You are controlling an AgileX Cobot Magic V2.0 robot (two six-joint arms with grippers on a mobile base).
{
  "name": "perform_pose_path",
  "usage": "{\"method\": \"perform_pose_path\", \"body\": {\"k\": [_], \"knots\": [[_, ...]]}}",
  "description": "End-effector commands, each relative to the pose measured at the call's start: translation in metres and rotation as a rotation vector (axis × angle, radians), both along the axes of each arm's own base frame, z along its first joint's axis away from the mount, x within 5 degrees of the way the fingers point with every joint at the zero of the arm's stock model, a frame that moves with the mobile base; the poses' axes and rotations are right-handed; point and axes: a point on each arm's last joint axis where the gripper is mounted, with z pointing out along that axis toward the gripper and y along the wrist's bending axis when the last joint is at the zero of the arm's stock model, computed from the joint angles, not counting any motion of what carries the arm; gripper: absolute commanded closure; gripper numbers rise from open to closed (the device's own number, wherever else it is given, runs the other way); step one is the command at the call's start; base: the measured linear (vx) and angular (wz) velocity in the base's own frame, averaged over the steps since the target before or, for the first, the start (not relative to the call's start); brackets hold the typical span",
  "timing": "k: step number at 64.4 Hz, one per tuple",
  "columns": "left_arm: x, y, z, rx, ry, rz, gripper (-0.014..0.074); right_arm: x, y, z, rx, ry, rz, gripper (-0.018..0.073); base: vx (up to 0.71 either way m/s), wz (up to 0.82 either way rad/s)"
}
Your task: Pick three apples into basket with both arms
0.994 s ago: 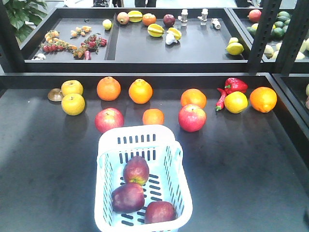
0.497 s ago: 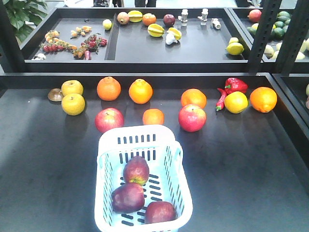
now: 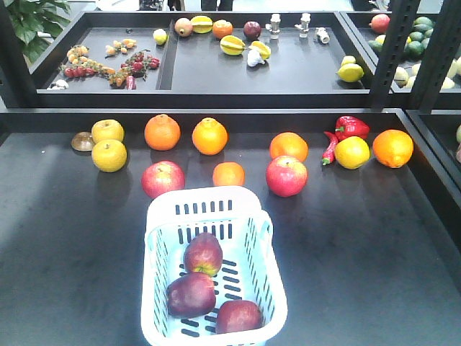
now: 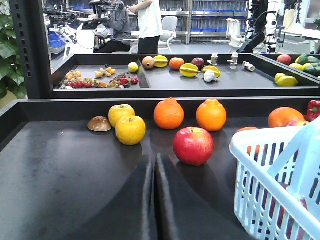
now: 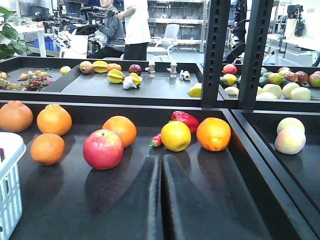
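Observation:
Three dark red apples lie inside the pale blue-white basket (image 3: pixel 160 216) at the front: one with a yellow-green patch (image 3: pixel 203 254), one to its lower left (image 3: pixel 191 294), one at the front (image 3: pixel 238 316). From the left wrist the basket (image 4: pixel 260 165) fills the right edge, with dark red showing through its slots. The right wrist catches only a basket corner (image 5: pixel 7 170) at far left. My left gripper (image 4: pixel 154 162) is shut and holds nothing, left of the basket. My right gripper (image 5: pixel 161 162) is shut and holds nothing, over the dark table. Neither arm appears in the front view.
Behind the basket stand two brighter red apples (image 3: pixel 163 179) (image 3: pixel 286 176), several oranges (image 3: pixel 162 132), two yellow fruits (image 3: pixel 109 155), a lemon (image 3: pixel 351 152) and a red pepper (image 3: pixel 351 127). A raised tray edge (image 3: pixel 216 114) and black posts (image 3: pixel 392 50) bound the back.

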Motion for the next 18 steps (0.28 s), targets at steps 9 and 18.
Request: {"method": "perform_pose_path", "body": {"k": [9, 18], "knots": [[-0.0022, -0.0001, 0.0169, -0.017, -0.108, -0.004, 0.0603, -0.0008, 0.0002, 0.0064, -0.008, -0.088, 0.000, 0.0568, 0.00, 0.00], [-0.0022, -0.0002, 0.0132, -0.015, -0.068, -0.005, 0.0603, -0.0008, 0.0002, 0.0064, -0.013, -0.088, 0.000, 0.0568, 0.00, 0.00]]}}
